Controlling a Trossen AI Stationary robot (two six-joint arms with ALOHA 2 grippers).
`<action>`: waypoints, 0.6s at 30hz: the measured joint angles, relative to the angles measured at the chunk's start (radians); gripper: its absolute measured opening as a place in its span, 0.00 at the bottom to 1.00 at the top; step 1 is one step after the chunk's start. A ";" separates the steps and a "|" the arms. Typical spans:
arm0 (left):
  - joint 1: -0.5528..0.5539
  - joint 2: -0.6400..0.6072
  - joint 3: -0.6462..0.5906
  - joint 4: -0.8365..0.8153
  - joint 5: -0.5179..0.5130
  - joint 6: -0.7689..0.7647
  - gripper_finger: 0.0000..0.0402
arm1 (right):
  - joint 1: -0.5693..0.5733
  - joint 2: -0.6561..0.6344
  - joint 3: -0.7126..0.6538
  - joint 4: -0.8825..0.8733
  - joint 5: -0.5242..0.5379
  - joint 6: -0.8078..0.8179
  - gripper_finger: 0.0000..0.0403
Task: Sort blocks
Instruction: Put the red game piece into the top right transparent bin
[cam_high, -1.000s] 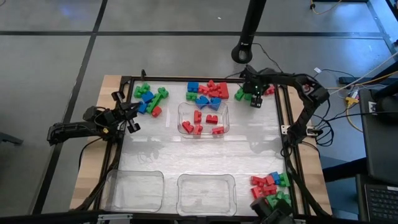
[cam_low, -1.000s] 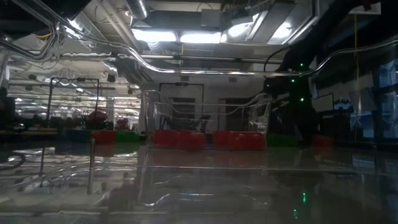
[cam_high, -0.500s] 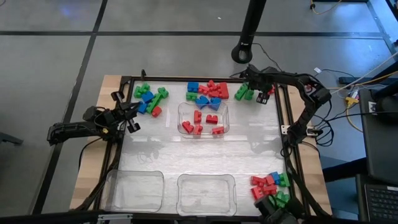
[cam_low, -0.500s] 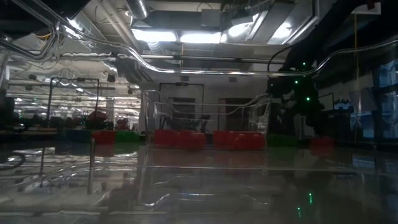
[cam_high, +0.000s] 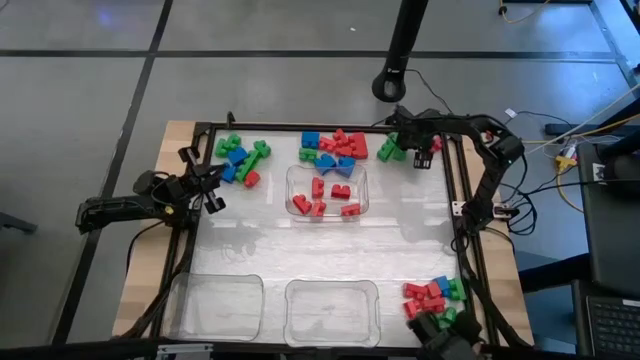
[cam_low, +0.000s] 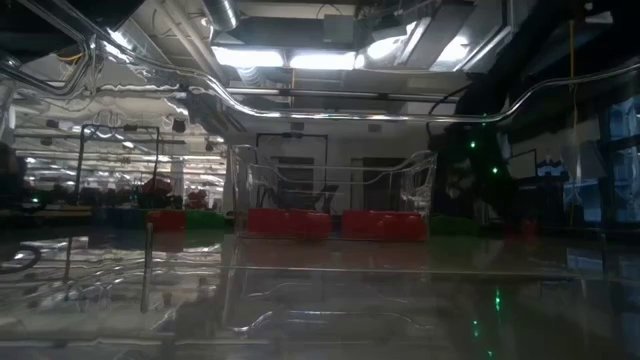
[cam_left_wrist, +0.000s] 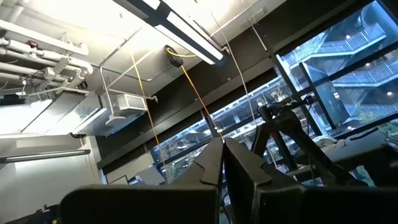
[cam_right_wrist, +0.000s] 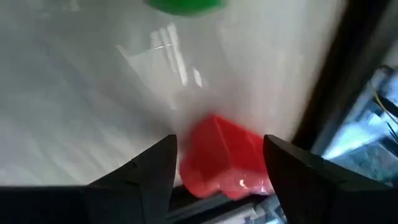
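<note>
The right hand (cam_high: 424, 151) works at the far right corner of the table (cam_high: 300, 250), lowered over a red block (cam_right_wrist: 227, 163) that lies close to the dark frame rail. In the right wrist view that block sits between the two dark fingers (cam_right_wrist: 146, 174), which stand apart on either side of it and do not yet press it; the hand is released, not grasping. A green block (cam_right_wrist: 185, 6) lies just beyond.

The step in hand is judged to be the pick of this red block. A clear tray (cam_high: 327, 190) at the table's far middle already holds only red blocks, so it is the likely destination. The next move calls for closing squarely on the block without catching the rail.

The left hand (cam_high: 207, 186) waits clenched and empty at the table's left edge.
</note>
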 joint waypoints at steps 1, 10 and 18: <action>0.000 0.000 0.000 0.000 0.000 0.000 0.01 | 0.001 0.006 0.000 -0.003 -0.011 -0.007 0.59; 0.000 0.000 0.000 0.000 0.000 0.002 0.01 | 0.056 0.011 0.001 -0.045 -0.045 -0.069 0.59; 0.000 0.000 0.000 0.000 0.000 -0.005 0.01 | 0.144 0.010 0.001 -0.118 -0.121 -0.110 0.59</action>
